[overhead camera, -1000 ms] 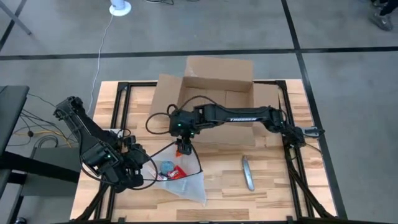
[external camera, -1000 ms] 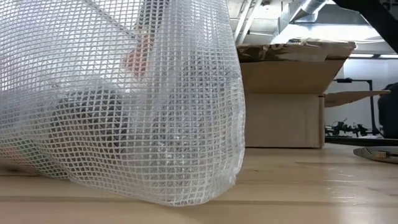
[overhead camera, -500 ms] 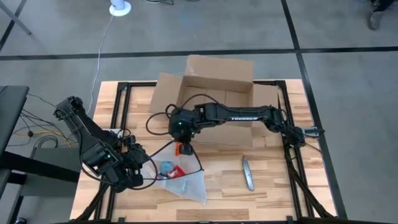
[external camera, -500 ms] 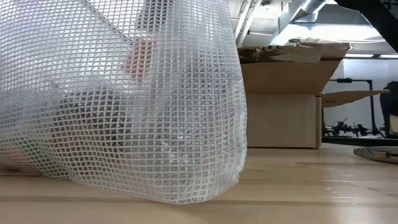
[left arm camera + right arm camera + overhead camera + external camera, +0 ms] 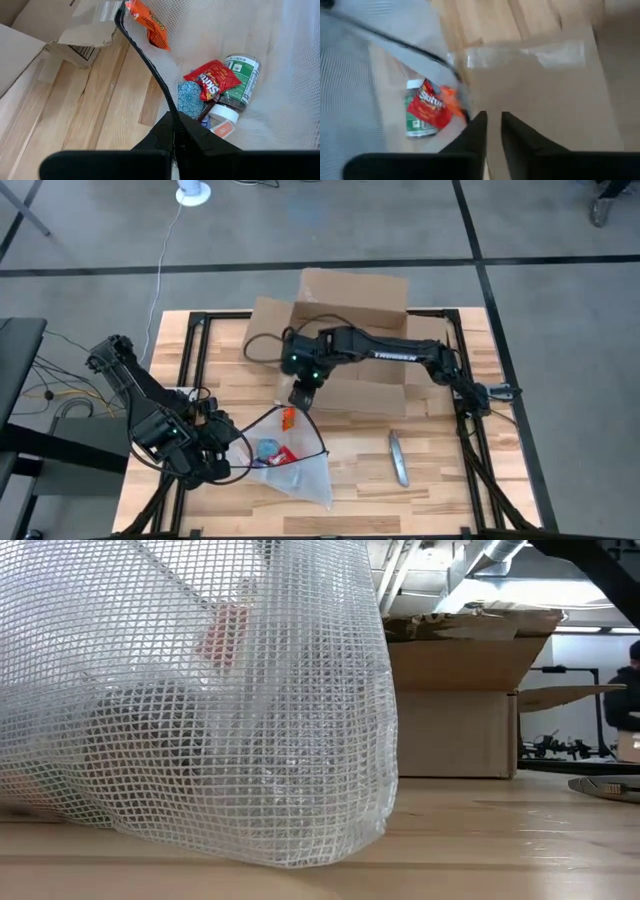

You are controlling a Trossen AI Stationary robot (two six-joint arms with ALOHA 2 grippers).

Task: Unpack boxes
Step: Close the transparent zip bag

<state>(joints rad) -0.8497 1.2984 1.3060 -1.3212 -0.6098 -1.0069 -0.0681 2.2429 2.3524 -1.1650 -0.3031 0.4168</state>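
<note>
left hand clenched on mesh bag rim | right hand released | red pouch: "Skittles"

Even, bright overhead light, soft shadows — right wrist view motion-blurred, low view's near mesh in focus.

From overhead we look down at an angle on the whole table. Our low camera sits at tabletop level, pressed close against the mesh bag. Both wrist cameras share the red Skittles packet inside it.
</note>
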